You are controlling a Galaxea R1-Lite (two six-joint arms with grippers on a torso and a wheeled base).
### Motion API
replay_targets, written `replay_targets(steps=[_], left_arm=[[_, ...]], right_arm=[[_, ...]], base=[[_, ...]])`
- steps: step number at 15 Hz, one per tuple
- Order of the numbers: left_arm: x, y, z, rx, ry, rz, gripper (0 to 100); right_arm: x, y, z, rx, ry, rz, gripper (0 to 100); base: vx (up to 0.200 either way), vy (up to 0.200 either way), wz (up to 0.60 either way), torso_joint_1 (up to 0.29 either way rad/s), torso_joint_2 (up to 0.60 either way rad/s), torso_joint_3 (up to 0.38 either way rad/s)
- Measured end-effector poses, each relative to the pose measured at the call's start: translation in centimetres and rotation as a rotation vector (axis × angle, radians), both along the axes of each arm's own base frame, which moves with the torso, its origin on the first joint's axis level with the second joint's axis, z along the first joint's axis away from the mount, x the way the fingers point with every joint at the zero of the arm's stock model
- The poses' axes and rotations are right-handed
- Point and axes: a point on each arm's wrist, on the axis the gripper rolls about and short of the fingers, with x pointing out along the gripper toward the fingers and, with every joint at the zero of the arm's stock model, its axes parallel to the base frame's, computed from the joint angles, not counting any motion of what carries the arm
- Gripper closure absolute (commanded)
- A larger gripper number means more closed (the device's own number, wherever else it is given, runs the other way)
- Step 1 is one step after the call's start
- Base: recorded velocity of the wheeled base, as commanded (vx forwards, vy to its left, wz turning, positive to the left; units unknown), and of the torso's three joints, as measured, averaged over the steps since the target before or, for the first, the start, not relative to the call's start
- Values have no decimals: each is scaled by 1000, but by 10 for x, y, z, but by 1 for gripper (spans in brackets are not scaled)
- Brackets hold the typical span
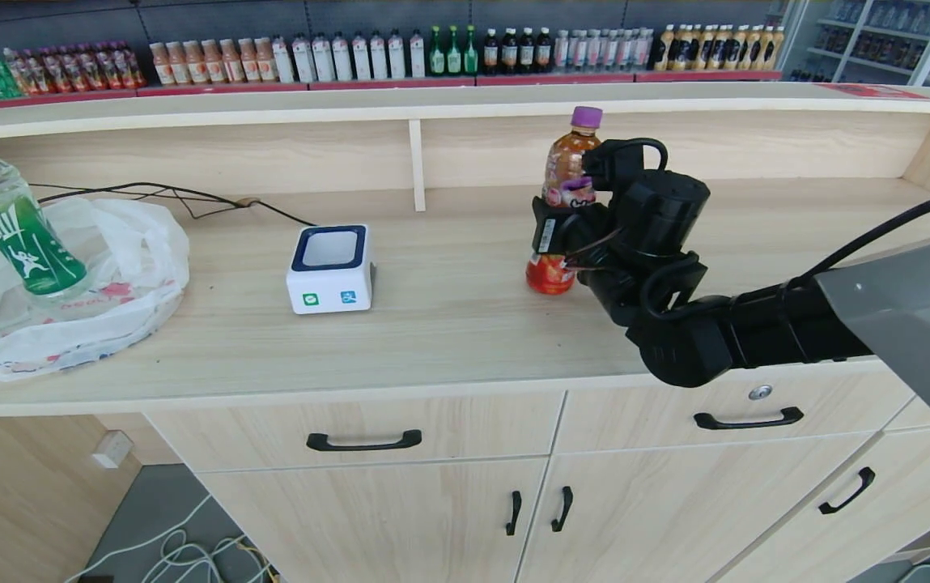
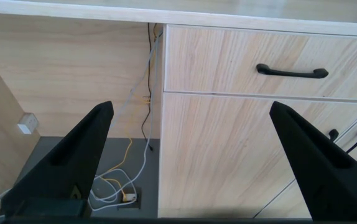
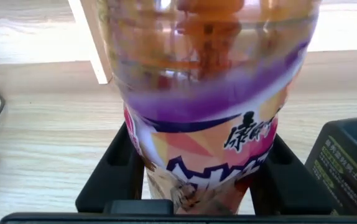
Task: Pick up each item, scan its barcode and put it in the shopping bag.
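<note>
An orange drink bottle (image 1: 566,174) with a purple cap stands upright on the wooden counter (image 1: 448,324), right of centre. My right gripper (image 1: 562,235) is shut on the bottle's lower label. In the right wrist view the bottle (image 3: 209,93) sits between the black fingers (image 3: 113,168). The white barcode scanner (image 1: 329,267) with a dark blue rim sits mid-counter, left of the bottle. A white plastic shopping bag (image 1: 125,267) lies at the counter's left end, with a green-labelled bottle (image 1: 7,219) standing in it. My left gripper (image 2: 191,149) hangs open below the counter, facing the drawer fronts.
A black cable (image 1: 149,194) runs from the scanner along the counter's back. A raised back ledge (image 1: 465,109) with a vertical divider (image 1: 417,166) borders the counter. Drawers and cabinet doors (image 1: 432,486) lie beneath. Shelves of bottles (image 1: 432,53) stand far behind.
</note>
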Motion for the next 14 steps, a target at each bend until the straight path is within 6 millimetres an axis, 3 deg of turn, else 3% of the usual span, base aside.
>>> replay_targets(steps=[7, 11, 14], left_arm=[[0, 0, 0, 0, 0, 0, 0], [0, 0, 0, 0, 0, 0, 0], [0, 0, 0, 0, 0, 0, 0]], right_arm=[[-20, 7, 23, 37, -35, -41, 100], [-46, 10, 48, 62, -71, -47, 100], [-66, -2, 63, 52, -86, -43, 100]], base=[[0, 0, 0, 0, 0, 0], [0, 0, 0, 0, 0, 0], [0, 0, 0, 0, 0, 0]])
